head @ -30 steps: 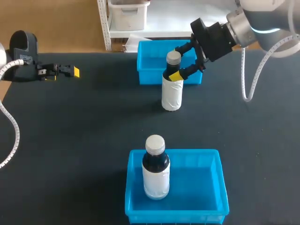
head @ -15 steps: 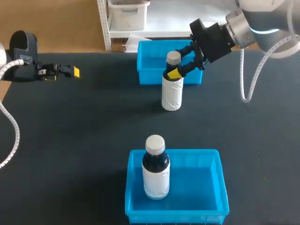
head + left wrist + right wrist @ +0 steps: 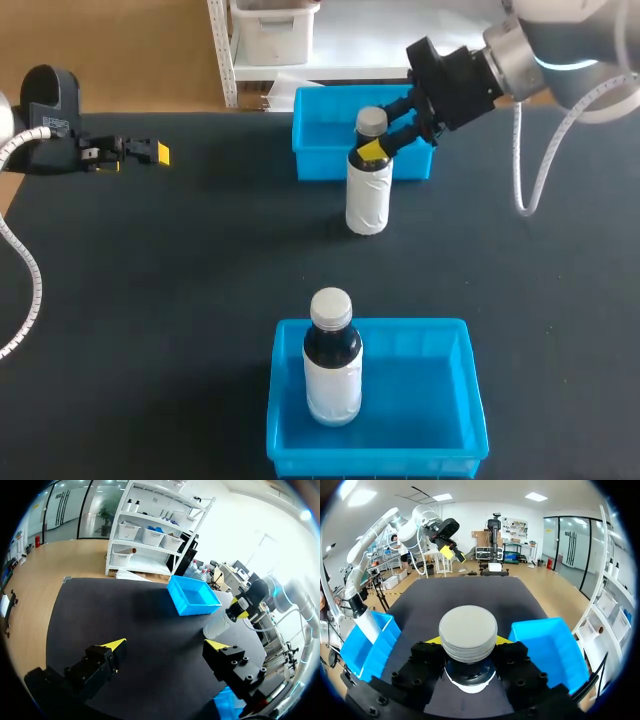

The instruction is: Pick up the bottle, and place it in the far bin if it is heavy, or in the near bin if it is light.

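Note:
A white-labelled bottle (image 3: 367, 190) with a grey cap stands on the black table just in front of the far blue bin (image 3: 318, 150). My right gripper (image 3: 375, 150) comes in from the right, and its yellow-tipped fingers press the bottle's dark neck from both sides. The right wrist view shows the cap (image 3: 468, 632) just above the right gripper (image 3: 468, 642). A second bottle (image 3: 332, 360) stands upright in the near blue bin (image 3: 440, 400). My left gripper (image 3: 150, 152) is open and empty at the table's far left; in its own view the left gripper (image 3: 165, 645) has nothing between its tips.
The far bin (image 3: 545, 645) lies right beside the held bottle, and the near bin (image 3: 370, 645) is off to the other side. Open black tabletop (image 3: 200, 280) stretches between the two bins and to the left.
My right gripper's fingers have drawn together onto the bottle's neck. The bottle still stands in the same spot. The left arm has not moved.

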Controlling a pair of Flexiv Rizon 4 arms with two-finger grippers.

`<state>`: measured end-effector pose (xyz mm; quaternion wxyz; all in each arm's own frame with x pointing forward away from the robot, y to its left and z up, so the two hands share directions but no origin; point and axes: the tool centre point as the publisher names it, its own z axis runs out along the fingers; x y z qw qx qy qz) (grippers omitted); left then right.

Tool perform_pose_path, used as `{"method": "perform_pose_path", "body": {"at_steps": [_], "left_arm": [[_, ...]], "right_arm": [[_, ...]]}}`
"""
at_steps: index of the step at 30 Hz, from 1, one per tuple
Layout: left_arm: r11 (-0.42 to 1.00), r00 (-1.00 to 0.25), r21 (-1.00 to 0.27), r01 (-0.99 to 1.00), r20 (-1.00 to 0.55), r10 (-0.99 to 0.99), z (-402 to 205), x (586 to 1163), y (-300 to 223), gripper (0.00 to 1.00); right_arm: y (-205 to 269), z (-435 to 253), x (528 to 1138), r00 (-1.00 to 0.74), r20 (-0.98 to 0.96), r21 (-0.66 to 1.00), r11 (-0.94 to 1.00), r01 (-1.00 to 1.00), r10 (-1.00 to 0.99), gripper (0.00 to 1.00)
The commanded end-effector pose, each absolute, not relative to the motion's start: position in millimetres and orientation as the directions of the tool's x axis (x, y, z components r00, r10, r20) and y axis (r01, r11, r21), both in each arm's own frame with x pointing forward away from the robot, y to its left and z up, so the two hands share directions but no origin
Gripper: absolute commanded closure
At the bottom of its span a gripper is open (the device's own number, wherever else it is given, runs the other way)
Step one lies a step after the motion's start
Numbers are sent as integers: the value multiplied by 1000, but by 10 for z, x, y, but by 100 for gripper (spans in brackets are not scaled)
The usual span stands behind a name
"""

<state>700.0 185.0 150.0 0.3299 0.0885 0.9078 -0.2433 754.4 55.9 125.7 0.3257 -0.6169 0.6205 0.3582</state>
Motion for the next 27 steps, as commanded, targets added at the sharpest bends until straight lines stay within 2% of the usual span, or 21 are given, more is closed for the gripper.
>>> {"method": "perform_pose_path", "body": {"at_steps": [1,12,27], "left_arm": [[866,-767,-383,321,-642,0,1500,7000,1850,0],[866,-767,-383,321,-642,0,1500,7000,1850,0],[866,-767,-383,321,-642,0,1500,7000,1850,0]], "right_arm": [[482,1395,7463,-16,-845,21,-3,-1000,-534,100],[169,1977,7242,10,-830,-44,48,-998,-557,100],[-119,2629,6153,3,-849,-67,102,-993,-528,100]]}}
